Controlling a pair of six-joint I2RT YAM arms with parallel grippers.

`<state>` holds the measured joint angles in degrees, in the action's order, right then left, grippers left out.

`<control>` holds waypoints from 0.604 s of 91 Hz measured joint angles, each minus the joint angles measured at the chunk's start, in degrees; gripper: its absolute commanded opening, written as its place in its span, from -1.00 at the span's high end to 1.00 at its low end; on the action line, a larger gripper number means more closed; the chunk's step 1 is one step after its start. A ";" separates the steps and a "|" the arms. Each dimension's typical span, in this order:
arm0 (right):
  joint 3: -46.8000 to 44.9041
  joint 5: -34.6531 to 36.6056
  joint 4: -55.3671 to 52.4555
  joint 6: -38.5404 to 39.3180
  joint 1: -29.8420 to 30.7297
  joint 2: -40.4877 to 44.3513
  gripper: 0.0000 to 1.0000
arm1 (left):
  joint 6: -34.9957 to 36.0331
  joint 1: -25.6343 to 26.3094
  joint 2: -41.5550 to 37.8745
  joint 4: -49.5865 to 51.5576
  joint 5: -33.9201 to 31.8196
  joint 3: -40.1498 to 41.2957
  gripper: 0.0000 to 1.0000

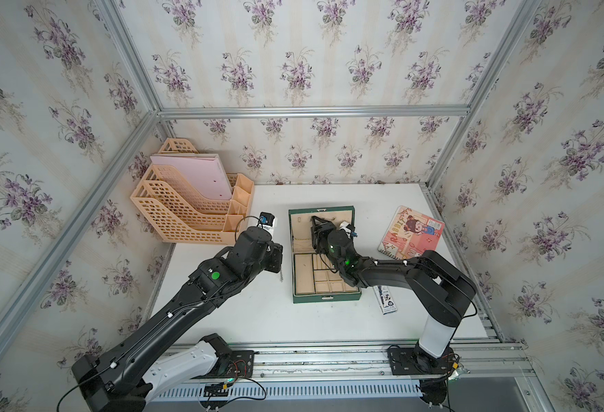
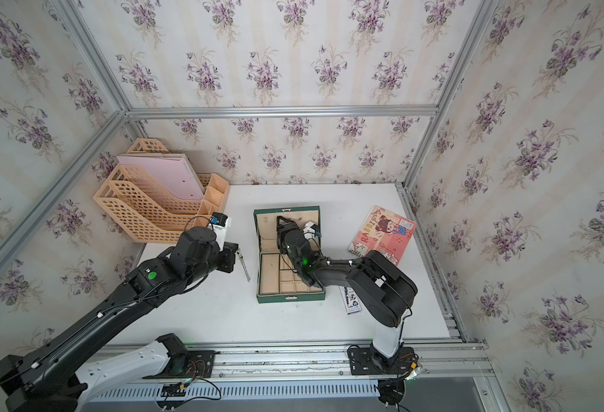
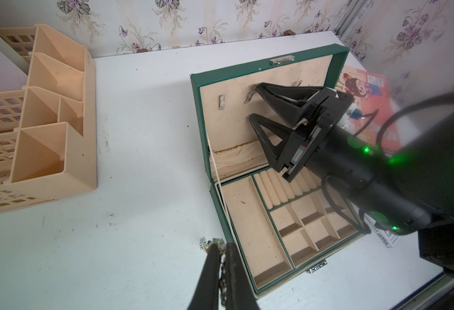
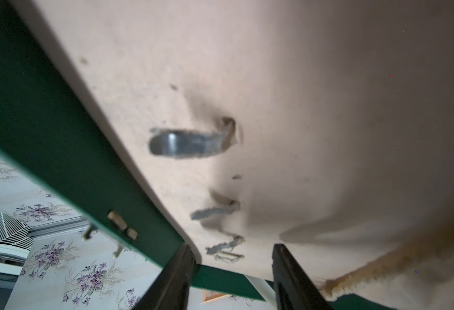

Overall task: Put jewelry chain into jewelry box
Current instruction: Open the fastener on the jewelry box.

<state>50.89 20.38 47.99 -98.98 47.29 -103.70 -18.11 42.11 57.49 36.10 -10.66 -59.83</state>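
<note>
The organizer (image 1: 186,214) stands left of the left hand (image 3: 222,248). That hand is pressed together, pinching the chain (image 2: 244,266), which dangles below it over the worktop (image 1: 257,321). The open box (image 1: 327,298) sits just to its right. The right hand (image 3: 255,103) is spread and holds nothing, its tips close against the raised lid (image 3: 338,69). A notebook (image 1: 413,232) lies to its right.

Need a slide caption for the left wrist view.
Left gripper, shut on the jewelry chain, hovers beside the open jewelry box while the open right gripper sits at its lid.
</note>
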 measured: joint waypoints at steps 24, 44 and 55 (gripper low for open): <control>0.96 -0.09 -0.37 -0.02 0.00 -1.14 0.05 | -0.02 0.00 -0.13 -0.02 0.20 0.11 1.00; 0.57 -0.11 0.00 -0.24 0.00 -1.36 0.15 | -0.15 0.00 -0.17 -0.02 0.22 0.24 1.00; 0.00 -0.31 1.03 -0.28 0.00 -1.42 0.19 | -0.17 0.00 -0.17 -0.04 0.26 0.31 1.00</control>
<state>50.89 20.08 49.01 -99.26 47.29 -105.12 -18.28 42.11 57.32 36.05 -10.39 -59.53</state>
